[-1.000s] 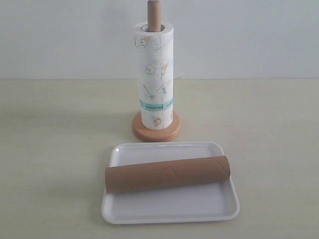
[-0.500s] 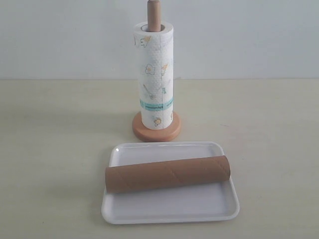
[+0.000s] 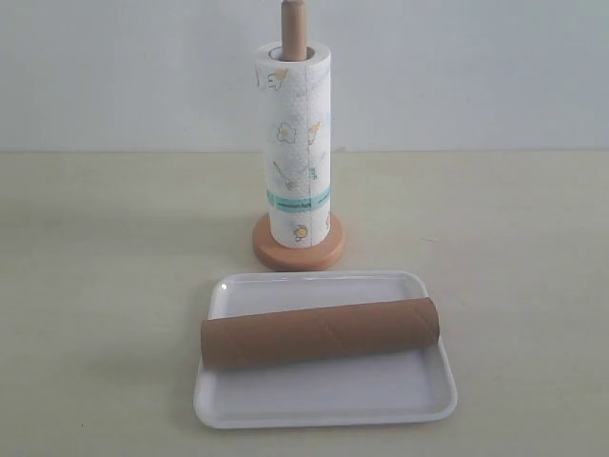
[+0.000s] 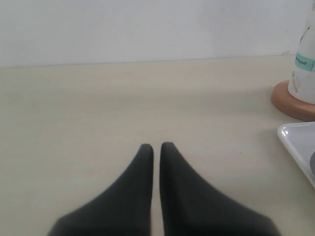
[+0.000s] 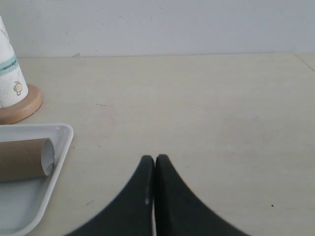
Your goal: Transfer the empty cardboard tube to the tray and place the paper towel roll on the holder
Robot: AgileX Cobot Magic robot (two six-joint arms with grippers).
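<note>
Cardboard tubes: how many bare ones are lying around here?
1. The empty cardboard tube lies across the tray, in front of the holder. The paper towel roll on the holder may hide another core inside.

Tray on bench. Cardboard tube lies in tray, crosswise, spanning it left rim to right rim. Holder stands just behind tray; paper towel roll upright on holder.
</note>
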